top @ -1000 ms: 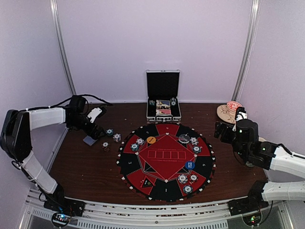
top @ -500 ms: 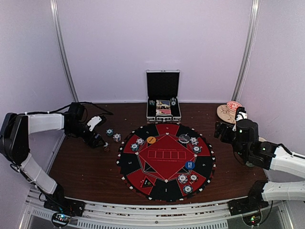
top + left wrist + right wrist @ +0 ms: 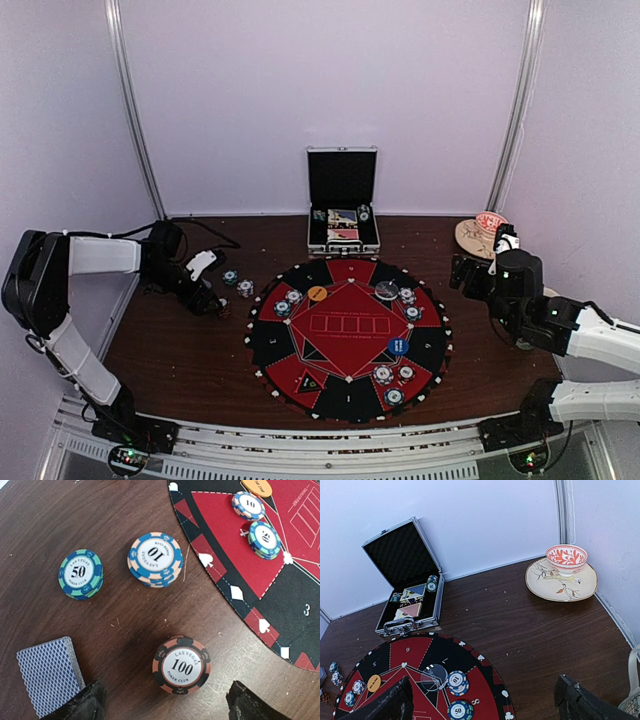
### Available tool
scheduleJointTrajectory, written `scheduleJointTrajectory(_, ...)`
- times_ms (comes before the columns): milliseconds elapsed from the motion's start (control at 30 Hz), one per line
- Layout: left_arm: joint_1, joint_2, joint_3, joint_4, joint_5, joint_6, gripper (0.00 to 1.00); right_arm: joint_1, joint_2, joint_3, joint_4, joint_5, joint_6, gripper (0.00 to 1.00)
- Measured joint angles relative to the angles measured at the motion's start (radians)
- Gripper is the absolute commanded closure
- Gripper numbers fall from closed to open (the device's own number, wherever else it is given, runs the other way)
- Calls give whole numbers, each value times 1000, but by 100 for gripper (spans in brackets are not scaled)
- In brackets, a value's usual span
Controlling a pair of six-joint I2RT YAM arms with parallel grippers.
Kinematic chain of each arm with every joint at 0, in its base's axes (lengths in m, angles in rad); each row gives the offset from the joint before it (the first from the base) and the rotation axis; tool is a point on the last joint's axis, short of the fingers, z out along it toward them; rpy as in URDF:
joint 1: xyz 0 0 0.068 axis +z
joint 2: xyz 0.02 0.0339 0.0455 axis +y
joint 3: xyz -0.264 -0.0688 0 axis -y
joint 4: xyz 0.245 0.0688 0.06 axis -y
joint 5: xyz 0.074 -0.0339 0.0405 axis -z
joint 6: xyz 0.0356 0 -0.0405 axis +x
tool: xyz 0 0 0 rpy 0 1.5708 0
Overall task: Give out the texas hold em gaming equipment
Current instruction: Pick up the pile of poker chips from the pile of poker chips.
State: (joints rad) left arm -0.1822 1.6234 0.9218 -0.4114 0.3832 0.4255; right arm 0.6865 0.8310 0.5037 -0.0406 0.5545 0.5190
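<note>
Dark wood tabletop (image 3: 60, 510) fills my left wrist view, with the red-and-black round mat (image 3: 300, 610) off to one side of the hand. My left gripper (image 3: 167, 707) hangs low over the wood with its jaws spread wide. The 100 chip stack (image 3: 181, 665) sits between the two fingertips, just ahead of them, and neither finger touches it. A blue-backed card deck (image 3: 47, 675) lies just outside one finger. Farther ahead of the hand are the 10 chip stack (image 3: 154, 557) and the 50 chip stack (image 3: 80, 573), near each other but apart.

My right gripper (image 3: 482, 705) is raised over the wood just beside the mat, fully spread and gripping nothing. Well ahead of it stands the open metal case (image 3: 402, 575), and a dish (image 3: 562, 580) sits off to its side.
</note>
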Motion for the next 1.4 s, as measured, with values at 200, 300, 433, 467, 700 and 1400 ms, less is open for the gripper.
scheduleJointTrajectory(200, -3, 0, -6, 6, 3, 0, 13, 0, 0, 0, 0, 0, 0, 0)
scheduleJointTrajectory(300, -12, 0, -13, 13, 0, 0, 13, 0, 0, 0, 0, 0, 0, 0)
scheduleJointTrajectory(433, -34, 0, -19, 21, -6, 0, 14, 0, 0, 0, 0, 0, 0, 0)
scheduleJointTrajectory(467, -38, 0, -19, 23, -6, 0, 14, 0, 0, 0, 0, 0, 0, 0)
scheduleJointTrajectory(700, -43, 2, -21, 40, -14, -1, 20, 0, 3, 0, 0, 0, 0, 0)
scheduleJointTrajectory(1400, -89, 69, -21, 75, -42, -4, 39, 0, 32, 0, 1, -5, -2, 0)
